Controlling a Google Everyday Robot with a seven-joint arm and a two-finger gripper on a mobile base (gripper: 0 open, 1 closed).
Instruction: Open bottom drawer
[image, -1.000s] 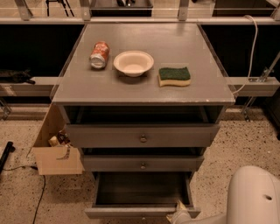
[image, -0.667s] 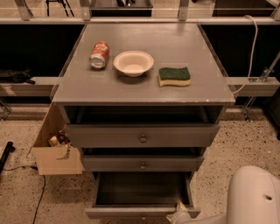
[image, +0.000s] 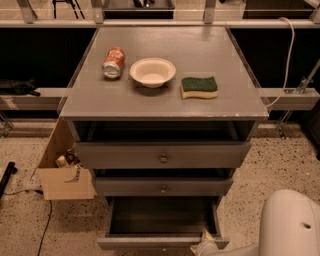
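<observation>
Bottom drawer (image: 162, 217) stands well out from the cabinet, interior exposed, below two drawers that sit further in. Gripper (image: 202, 246) is at the right end of the drawer's front edge, off-centre; it is half open; whether the fingers are moving cannot be told. Risk: a further pull from that corner may skew the drawer on its runners, or jolt the cabinet and roll the can (image: 113, 63) lying on top.
</observation>
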